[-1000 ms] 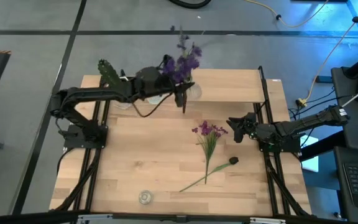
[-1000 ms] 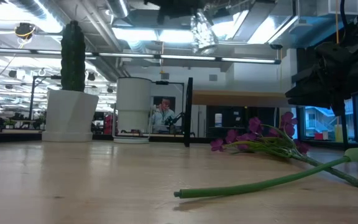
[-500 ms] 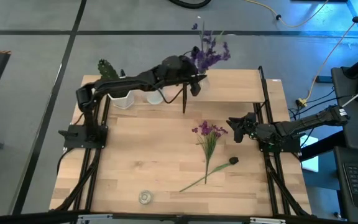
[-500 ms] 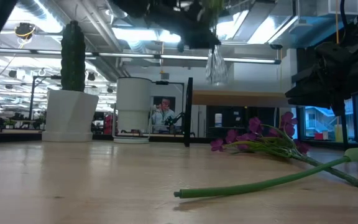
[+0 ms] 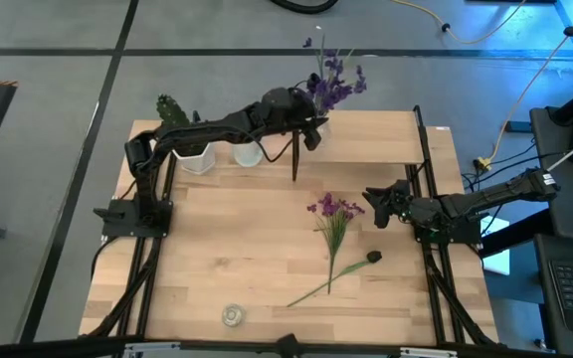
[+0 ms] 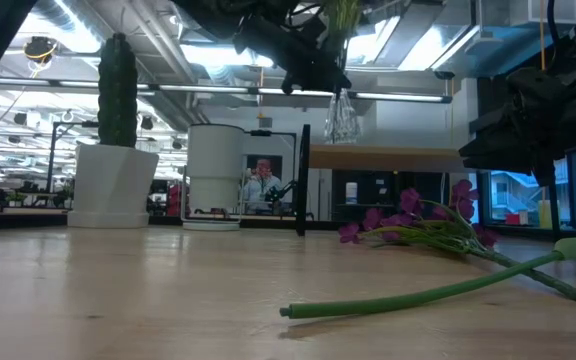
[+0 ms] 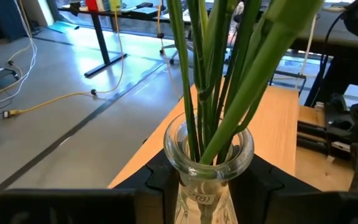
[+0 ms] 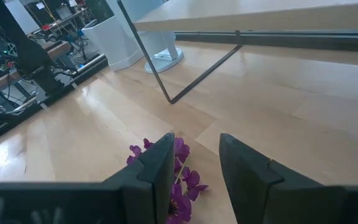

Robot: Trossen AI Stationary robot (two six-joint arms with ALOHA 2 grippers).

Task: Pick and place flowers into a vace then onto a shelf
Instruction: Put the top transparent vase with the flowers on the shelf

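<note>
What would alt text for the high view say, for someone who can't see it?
Seen from above, the left gripper holds a glass vase of dark violet flowers over the shelf at the table's far edge. The right gripper waits open at the table's right side, near the pinker flowers lying flat on the table.

Flower bunches: 2 (image 5: pixel 332 82) (image 5: pixel 333 221). Vases: 2 (image 7: pixel 209 163). Shelf: 1 (image 5: pixel 386 137). Cactus: 1 (image 5: pixel 174 113). White pots: 2 (image 5: pixel 198 158) (image 5: pixel 248 154). Arms: 2.
</note>
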